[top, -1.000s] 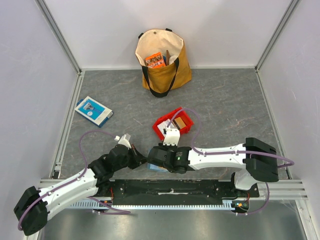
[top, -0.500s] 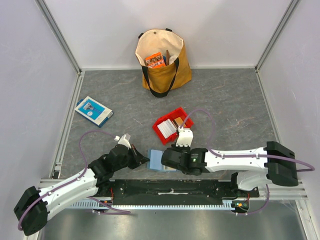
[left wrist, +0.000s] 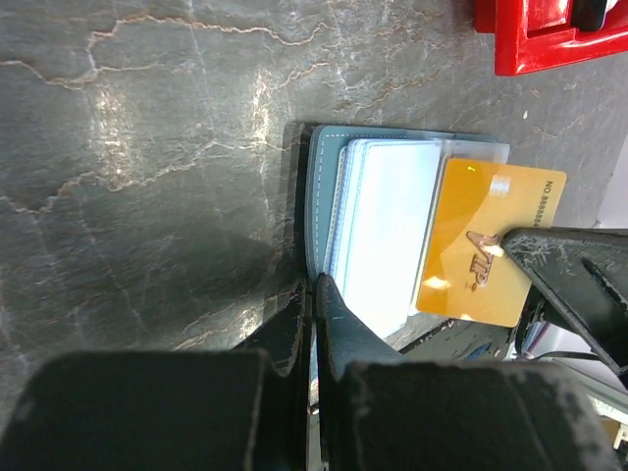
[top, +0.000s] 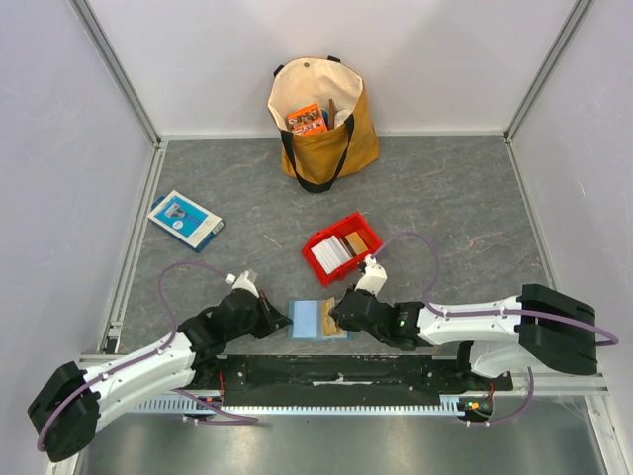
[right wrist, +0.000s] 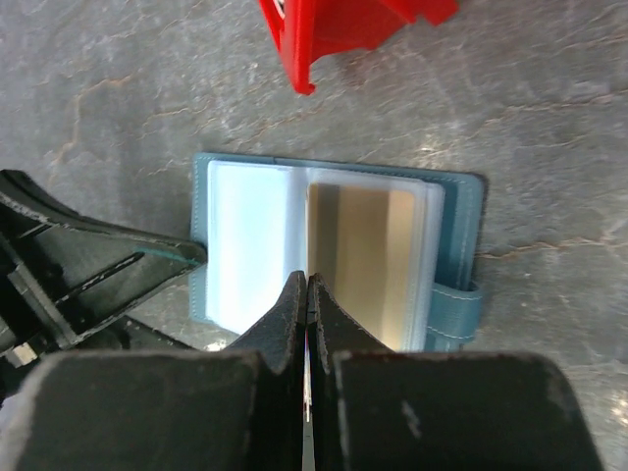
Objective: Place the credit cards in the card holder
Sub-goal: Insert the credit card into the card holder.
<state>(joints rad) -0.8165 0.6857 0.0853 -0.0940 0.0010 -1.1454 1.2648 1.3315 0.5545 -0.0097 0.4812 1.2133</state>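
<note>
Two grippers: the left gripper (top: pixel 281 319) and the right gripper (top: pixel 340 315) meet from opposite sides over the card holder (top: pixel 307 319).
Card holder: teal, lying open and flat on the grey table (top: pixel 445 198), clear sleeves facing up, near the red bin (top: pixel 368 226).
Left wrist only: the gold card (left wrist: pixel 481 235) lies tilted across the sleeves. One end sticks out past the holder's edge, and a dark finger of the right gripper sits on that end.
Right wrist only: the holder's strap tab (right wrist: pixel 457 314) shows on its right side, and the left gripper's fingers (right wrist: pixel 98 265) reach its left edge.
Left gripper state: jaws pressed together, clamped on the edge of the holder's cover (left wrist: pixel 316 196).
Right gripper state: jaws closed on the gold card, gripped at one edge, with the rest lying over the holder's right half.
Top view only: the credit cards (top: pixel 334 253) stand in the bin, white ones beside tan ones. A tote bag (top: pixel 321 139) sits at the back wall and a blue-and-white box (top: pixel 185 219) lies toward the left wall.
Edges and room: the holder lies just short of the front rail (top: pixel 336 368). Bin, bag and box stand well apart from one another.
Hard to tell: whether the card's far edge has entered a sleeve. The bin is cropped in both wrist views.
</note>
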